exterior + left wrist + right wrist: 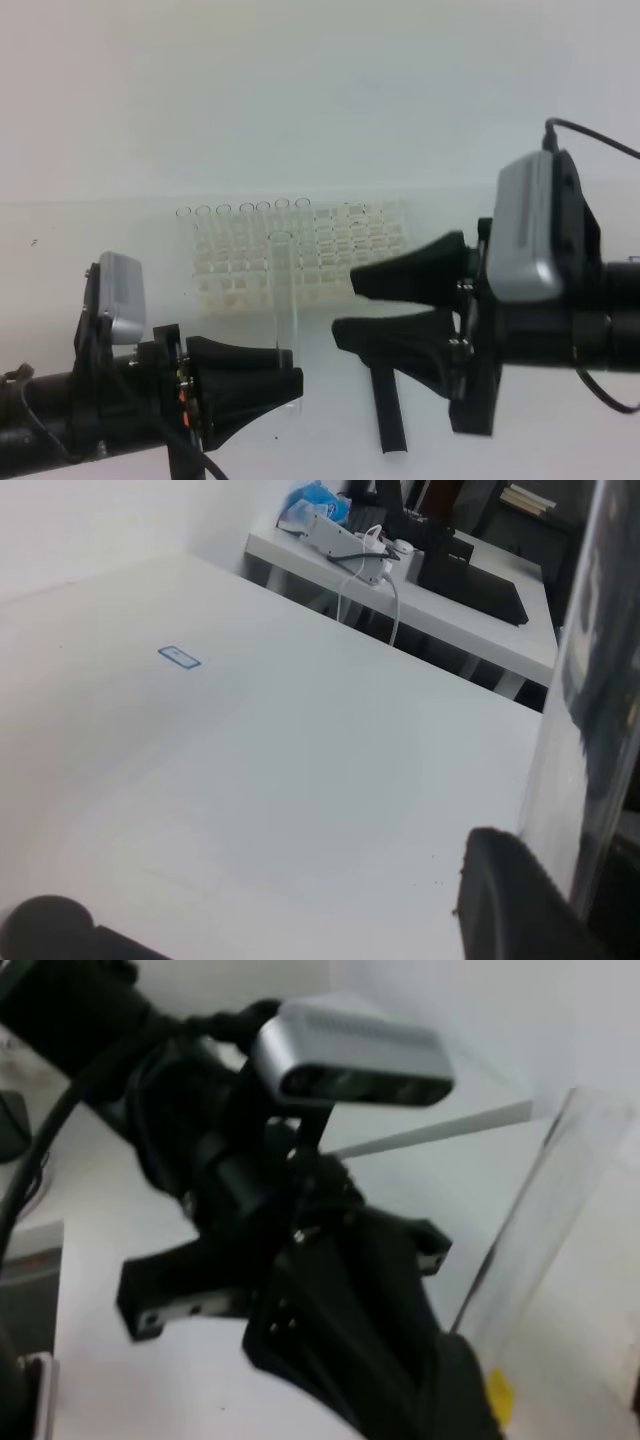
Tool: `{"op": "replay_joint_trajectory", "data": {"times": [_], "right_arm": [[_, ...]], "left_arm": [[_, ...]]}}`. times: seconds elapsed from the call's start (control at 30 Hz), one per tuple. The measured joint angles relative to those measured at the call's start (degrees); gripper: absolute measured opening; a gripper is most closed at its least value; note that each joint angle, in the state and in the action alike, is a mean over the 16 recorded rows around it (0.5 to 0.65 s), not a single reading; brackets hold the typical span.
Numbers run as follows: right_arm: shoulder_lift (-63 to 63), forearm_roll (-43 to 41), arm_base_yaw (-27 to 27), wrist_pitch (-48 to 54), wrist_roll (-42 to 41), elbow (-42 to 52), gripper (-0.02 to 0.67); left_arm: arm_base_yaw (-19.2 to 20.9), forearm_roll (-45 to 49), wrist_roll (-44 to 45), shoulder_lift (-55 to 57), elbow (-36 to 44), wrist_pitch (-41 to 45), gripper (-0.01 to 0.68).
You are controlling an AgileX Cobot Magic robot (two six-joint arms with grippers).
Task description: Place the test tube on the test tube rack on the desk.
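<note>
Holding the test tube upright, left hand hides its base; right hand seemingly spread.

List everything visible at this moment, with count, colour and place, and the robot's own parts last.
test tube: one, clear glass, upright, held at its lower end by the left tool, in front of the rack.
test tube rack: one, white lattice, on the desk at centre back; several clear tubes stand along its back row, exact count unclear.
desk: one, white, under everything.
side table: one, white, in the left wrist view's background, carrying a power strip and dark equipment.
left tool: one, black, lower left, shut on the test tube.
right tool: one, black, right of the tube, jaws apart, holding nothing.
wrist cameras: two, silver-grey, one on each arm.
</note>
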Motion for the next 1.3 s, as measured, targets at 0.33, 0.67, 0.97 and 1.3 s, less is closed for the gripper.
{"op": "replay_joint_trajectory", "data": {"times": [0.33,0.67,0.97,1.3], "right_arm": [[7.4,0.0,0.0,3.3,3.8,-8.4,0.424],[12.6,0.0,0.0,8.4,4.6,-13.8,0.428],[14.8,0.0,0.0,10.5,4.6,-15.5,0.409],[15.3,0.2,0.1,11.4,5.4,-15.6,0.228]], "left_arm": [[0.0,0.0,0.0,0.0,0.0,0.0,0.0],[0.0,0.0,0.1,0.0,0.0,0.0,0.0],[0.0,0.0,0.3,0.0,0.0,0.0,0.0],[0.0,0.0,-1.0,0.0,0.0,0.0,0.053]]}}
